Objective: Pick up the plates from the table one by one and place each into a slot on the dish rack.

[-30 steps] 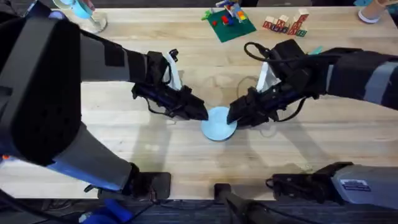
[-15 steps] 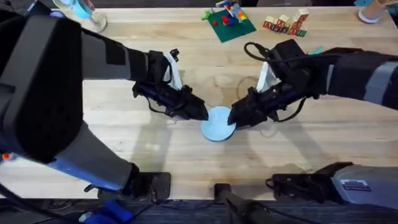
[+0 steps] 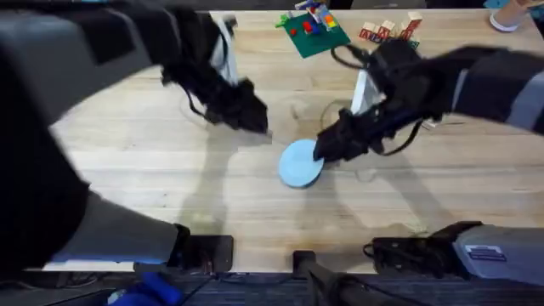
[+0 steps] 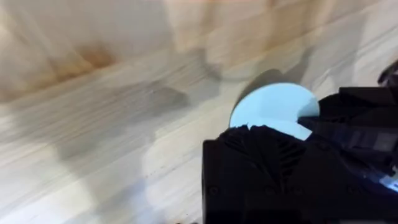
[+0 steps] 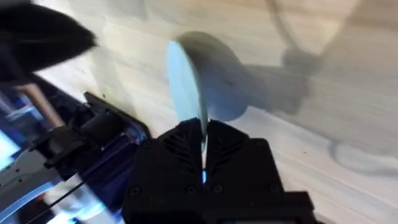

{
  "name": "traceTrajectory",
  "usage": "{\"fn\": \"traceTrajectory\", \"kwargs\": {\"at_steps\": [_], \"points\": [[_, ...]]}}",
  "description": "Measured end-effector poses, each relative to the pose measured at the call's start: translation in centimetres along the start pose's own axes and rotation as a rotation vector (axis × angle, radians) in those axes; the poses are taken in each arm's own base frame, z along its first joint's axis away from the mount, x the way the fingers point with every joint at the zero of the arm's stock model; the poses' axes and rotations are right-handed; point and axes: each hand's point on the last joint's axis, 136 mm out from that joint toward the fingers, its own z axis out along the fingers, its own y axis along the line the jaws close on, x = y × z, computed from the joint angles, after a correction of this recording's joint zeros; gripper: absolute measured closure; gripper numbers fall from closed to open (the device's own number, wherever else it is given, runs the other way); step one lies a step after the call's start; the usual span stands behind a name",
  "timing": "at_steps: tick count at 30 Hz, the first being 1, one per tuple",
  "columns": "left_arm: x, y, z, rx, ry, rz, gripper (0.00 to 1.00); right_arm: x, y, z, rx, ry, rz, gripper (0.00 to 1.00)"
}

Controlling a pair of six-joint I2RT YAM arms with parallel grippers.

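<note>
Black arm bases (image 3: 425,251) at the near edge of the table (image 3: 127,178), one with a white label, letters too small to read.

Light blue plate (image 3: 301,163) a bit farther out, near the middle of the table. Small, round, flat, plain and smooth, no marks on it. Seen at a steep slant in the right wrist view (image 5: 185,87), pale face narrowed to a thin oval, grey shadow on the wood beside it.

Right gripper (image 3: 327,151) at the plate's right edge. Black fingers (image 5: 186,146) pinched tight on the rim, one on each face of the plate.

Left gripper (image 3: 253,119) farther back and to the left, well apart from the plate, with nothing seen in it. Fingers closed. Plate (image 4: 273,109) seen past the left wrist's own dark body, with the right gripper clamped on its side.

Green baseplate with coloured bricks (image 3: 313,30) at the far edge. Small wooden blocks (image 3: 391,32) just to its right, marks on them too small to read.
</note>
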Motion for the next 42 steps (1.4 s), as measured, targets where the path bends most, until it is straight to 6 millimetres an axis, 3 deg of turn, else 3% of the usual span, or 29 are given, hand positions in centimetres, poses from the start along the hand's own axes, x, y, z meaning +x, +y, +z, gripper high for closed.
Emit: {"fn": "traceTrajectory", "kwargs": {"at_steps": [8,13,15,18,22,30,34,42], "points": [[-2.0,-1.2,-7.3,-0.197,-0.137,0.062,0.959,-4.0,2.1,-5.9,0.180,-0.153,-0.191,0.971],[-2.8,-1.1,-10.4,-0.319,-0.188,0.086,0.836,-5.7,3.2,-11.0,0.278,-0.242,-0.279,0.971],[-3.3,-1.1,-11.4,-0.353,-0.213,0.097,0.745,-6.1,3.3,-13.6,0.326,-0.279,-0.297,0.971],[-3.6,-0.9,-11.9,-0.381,-0.227,0.105,0.338,-6.3,2.7,-17.6,0.410,-0.328,-0.288,0.971],[-3.6,-0.5,-12.0,-0.403,-0.227,0.104,0.028,-5.6,1.1,-22.4,0.514,-0.379,-0.218,0.971],[-3.6,-0.3,-12.1,-0.417,-0.228,0.101,0.006,-3.3,-3.8,-30.0,0.684,-0.517,0.155,0.971],[-3.6,-0.2,-12.1,-0.420,-0.228,0.101,0.007,-2.5,-5.8,-31.5,0.712,-0.570,0.341,0.971],[-3.5,-0.2,-12.1,-0.421,-0.225,0.099,0.007,-2.0,-7.5,-32.9,0.737,-0.658,0.542,0.971]]}}
